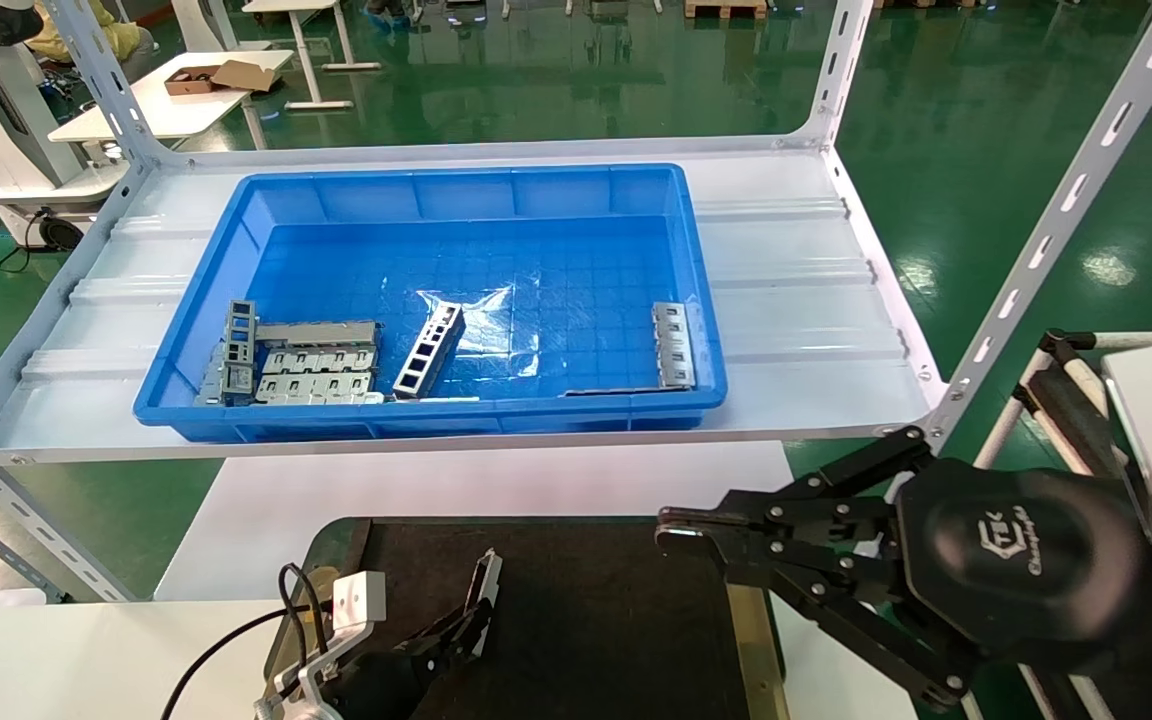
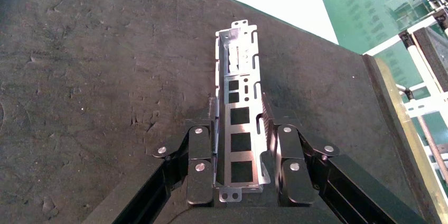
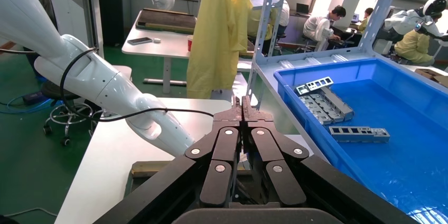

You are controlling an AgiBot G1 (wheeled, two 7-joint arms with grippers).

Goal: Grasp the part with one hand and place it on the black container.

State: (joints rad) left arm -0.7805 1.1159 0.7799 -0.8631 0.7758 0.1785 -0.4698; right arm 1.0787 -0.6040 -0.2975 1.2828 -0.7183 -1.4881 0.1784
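Observation:
The part (image 2: 236, 60), a slim grey metal channel with a row of rectangular openings, lies lengthwise between the fingers of my left gripper (image 2: 239, 115), which is shut on it. In the head view the part (image 1: 485, 580) and left gripper (image 1: 466, 615) are low over the near-left area of the black container (image 1: 596, 620). Whether the part touches the dark surface I cannot tell. My right gripper (image 1: 671, 530) hangs shut and empty above the container's right side, its fingertips (image 3: 242, 102) pressed together.
A deep blue bin (image 1: 456, 200) sits on the white shelf behind the container. It holds a ladder-like strip (image 1: 431, 350), flat perforated plates (image 1: 316, 375) and another piece (image 1: 674, 345). Slotted shelf posts (image 1: 1056, 215) rise at the right and left.

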